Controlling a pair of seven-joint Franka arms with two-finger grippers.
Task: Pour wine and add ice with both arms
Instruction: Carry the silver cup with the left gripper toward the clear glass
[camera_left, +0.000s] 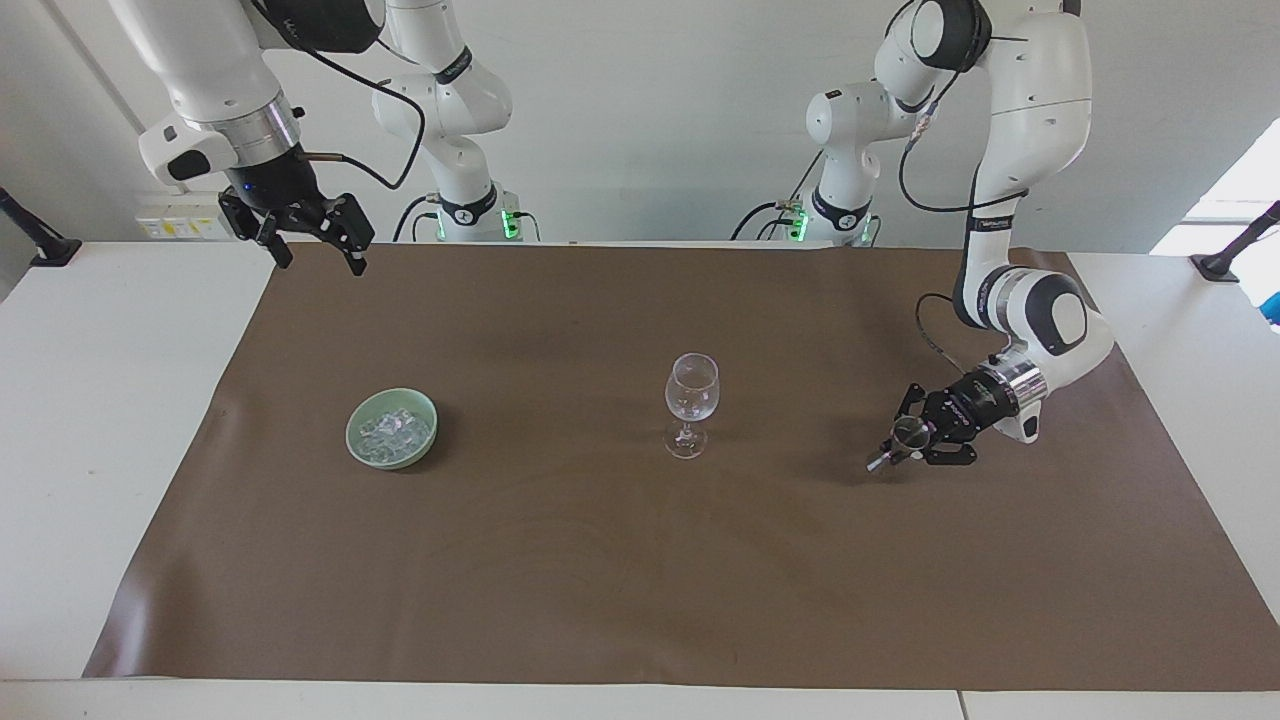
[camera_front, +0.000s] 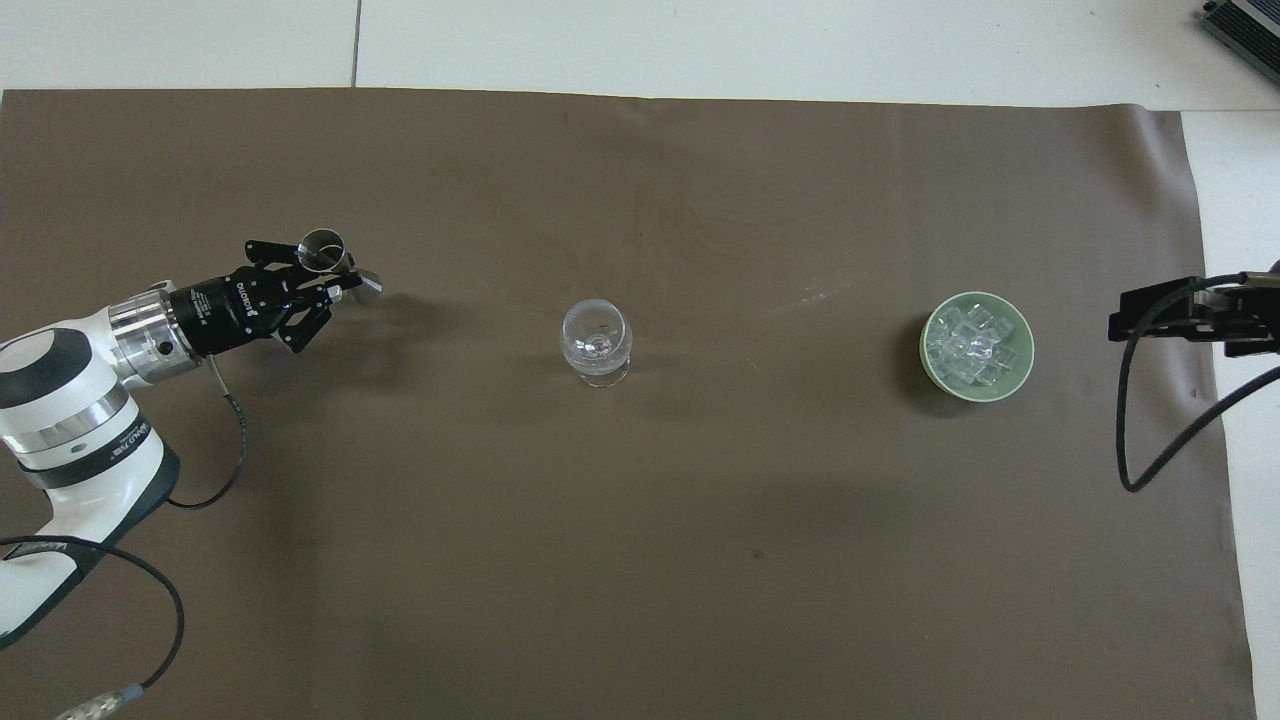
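Note:
A clear stemmed wine glass (camera_left: 692, 400) stands upright mid-cloth; it also shows in the overhead view (camera_front: 596, 345). The ice (camera_left: 393, 431) is heaped in a pale green bowl (camera_left: 352, 432) toward the right arm's end, and both the ice (camera_front: 975, 345) and the bowl (camera_front: 926, 345) show in the overhead view. My left gripper (camera_left: 905, 442) is shut on a small silvery jigger (camera_left: 893, 448), tilted low over the cloth, apart from the glass. The overhead view shows this gripper (camera_front: 335, 275) and the jigger (camera_front: 345, 265). My right gripper (camera_left: 320, 255) waits open, high over the cloth's corner.
A brown cloth (camera_left: 640, 580) covers most of the white table (camera_left: 110, 420). The right gripper (camera_front: 1150, 310) shows at the overhead view's edge beside the bowl, with a black cable (camera_front: 1130, 430) hanging below it.

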